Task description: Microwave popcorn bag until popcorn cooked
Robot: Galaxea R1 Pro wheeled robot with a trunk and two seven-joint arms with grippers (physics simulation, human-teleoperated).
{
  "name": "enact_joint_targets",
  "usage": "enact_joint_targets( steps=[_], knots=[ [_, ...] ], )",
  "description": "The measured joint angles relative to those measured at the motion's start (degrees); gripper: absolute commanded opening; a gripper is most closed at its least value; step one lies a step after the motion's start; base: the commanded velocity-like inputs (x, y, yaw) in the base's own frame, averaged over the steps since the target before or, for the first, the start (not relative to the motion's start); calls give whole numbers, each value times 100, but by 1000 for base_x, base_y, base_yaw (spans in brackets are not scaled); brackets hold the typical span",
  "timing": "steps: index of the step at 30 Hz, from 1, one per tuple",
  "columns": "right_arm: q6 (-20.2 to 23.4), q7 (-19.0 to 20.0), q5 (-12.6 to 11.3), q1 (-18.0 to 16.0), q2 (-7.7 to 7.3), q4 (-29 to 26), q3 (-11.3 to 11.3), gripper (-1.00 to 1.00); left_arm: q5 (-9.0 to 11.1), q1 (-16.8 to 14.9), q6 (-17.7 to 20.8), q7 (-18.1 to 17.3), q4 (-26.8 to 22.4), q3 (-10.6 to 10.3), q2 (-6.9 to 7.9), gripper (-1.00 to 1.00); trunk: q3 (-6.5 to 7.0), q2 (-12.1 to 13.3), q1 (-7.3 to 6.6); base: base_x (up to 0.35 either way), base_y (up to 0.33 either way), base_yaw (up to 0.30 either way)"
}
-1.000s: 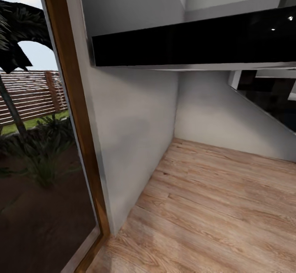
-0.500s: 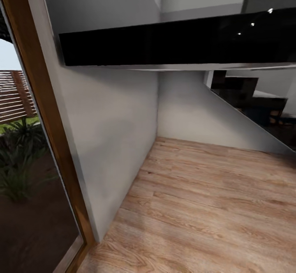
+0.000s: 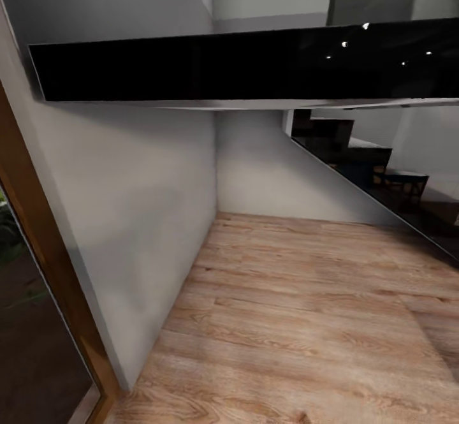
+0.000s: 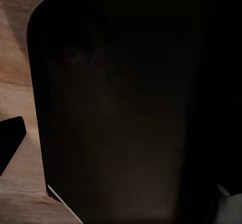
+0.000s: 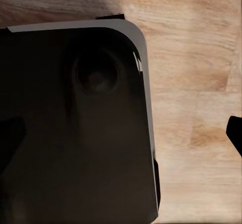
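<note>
Claws first: neither one's opening can be told. A black wedge at the left edge of the left wrist view may be a left fingertip (image 4: 10, 143), and another at the right edge of the right wrist view may be a right fingertip (image 5: 235, 133), both cut off by the frame, with nothing visibly held. A dark rounded body (image 4: 126, 108), too dim to make out beyond a faint round recess, covers most of both wrist views over wood floor (image 5: 196, 82). In the head view a glossy black slab (image 3: 242, 60) crosses the top, its right end cut off, above grey wall (image 3: 127, 207) and plank floor. A wooden door frame (image 3: 38, 252) runs down the lower left. At middle right, a dark staircase steps down to the right.
</note>
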Motion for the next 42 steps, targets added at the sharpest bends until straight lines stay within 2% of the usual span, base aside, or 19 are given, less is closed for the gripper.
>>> enact_joint_targets(
  steps=[37, 42],
  knots=[
    [1, 4, 0, 0, -2, 6, -2, 100, 0, 0, 1, 2, 0, 0, 0, 100, 0, 0, 0, 0, 0, -297],
    [5, 4, -17, 2, -84, 45, 0, 100, 0, 0, 0, 2, 0, 0, 0, 100, 0, 0, 0, 0, 0, -298]
  ],
)
